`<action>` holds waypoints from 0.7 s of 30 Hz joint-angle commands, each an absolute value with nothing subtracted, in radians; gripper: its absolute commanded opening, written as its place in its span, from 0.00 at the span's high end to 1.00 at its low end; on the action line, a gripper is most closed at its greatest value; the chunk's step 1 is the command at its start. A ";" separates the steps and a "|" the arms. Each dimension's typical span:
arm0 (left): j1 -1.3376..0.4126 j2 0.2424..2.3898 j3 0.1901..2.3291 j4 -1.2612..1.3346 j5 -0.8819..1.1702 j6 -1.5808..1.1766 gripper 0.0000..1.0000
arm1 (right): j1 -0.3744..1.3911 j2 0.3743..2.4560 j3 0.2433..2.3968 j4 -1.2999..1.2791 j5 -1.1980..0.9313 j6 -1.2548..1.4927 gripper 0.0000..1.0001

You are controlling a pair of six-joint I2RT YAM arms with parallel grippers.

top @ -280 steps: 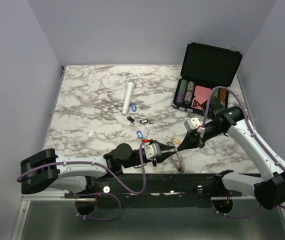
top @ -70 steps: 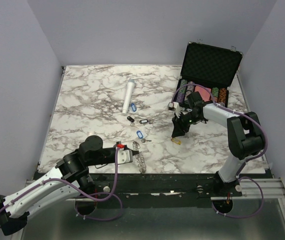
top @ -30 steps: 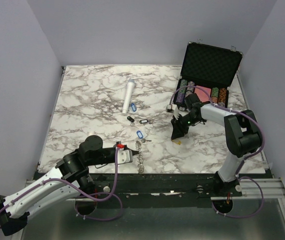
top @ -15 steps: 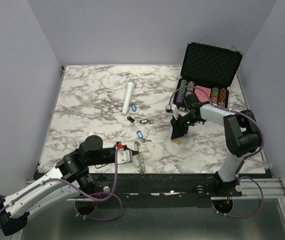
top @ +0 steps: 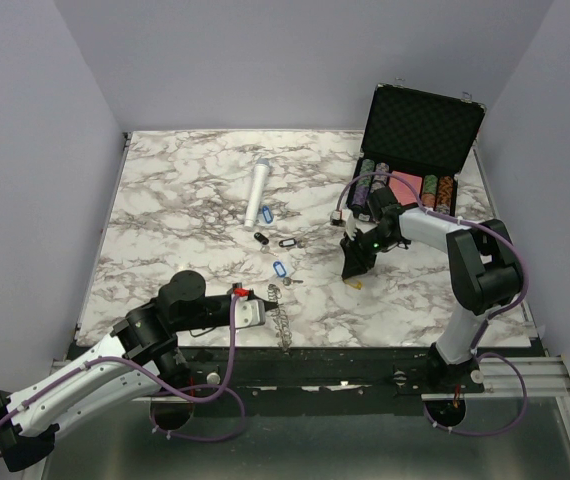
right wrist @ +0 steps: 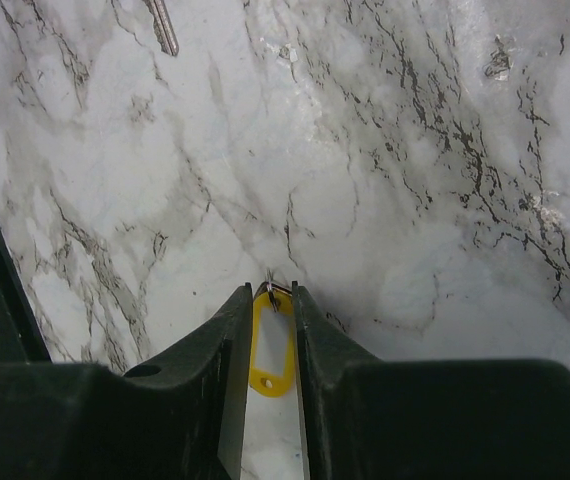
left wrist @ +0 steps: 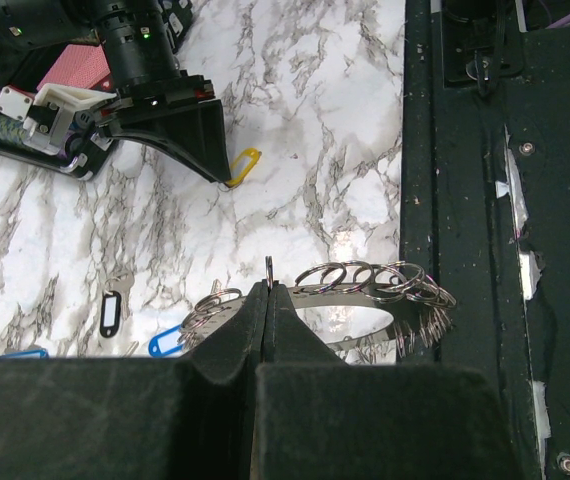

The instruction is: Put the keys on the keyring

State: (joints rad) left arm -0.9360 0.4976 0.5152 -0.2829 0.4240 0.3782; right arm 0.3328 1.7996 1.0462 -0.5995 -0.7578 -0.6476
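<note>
The keyring [left wrist: 365, 300], a big silvery ring fringed with small split rings, hangs just above the table's front edge, also seen as the keyring [top: 283, 326]. My left gripper [left wrist: 268, 288] is shut on one of its small split rings. Right of centre, my right gripper [right wrist: 271, 292] points down at the table, its fingers slightly open on both sides of the yellow-tagged key [right wrist: 272, 345], which lies flat on the marble. From above, that gripper [top: 350, 272] is over the yellow tag [top: 357, 283]. A blue-tagged key [top: 279, 270] and a black-tagged key [top: 287, 242] lie loose mid-table.
A white cylinder [top: 257, 192] lies at the table's centre back, with another blue tag [top: 265, 212] and a black tag [top: 260, 238] near it. An open black case [top: 420, 125] of poker chips stands at the back right. The blue-tagged key lies left of the right gripper.
The right gripper's fingers have opened a little around the yellow tag. The left arm and the keyring have moved to the left.
</note>
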 commanded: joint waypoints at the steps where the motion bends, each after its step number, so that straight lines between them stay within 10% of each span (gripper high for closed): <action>1: -0.931 0.492 0.523 -0.273 0.457 0.393 1.00 | 0.341 1.818 1.045 -0.594 -0.732 -0.657 0.70; 21: -0.931 0.489 0.523 -0.273 0.459 0.393 1.00 | 0.351 1.832 1.049 -0.603 -0.729 -0.663 0.78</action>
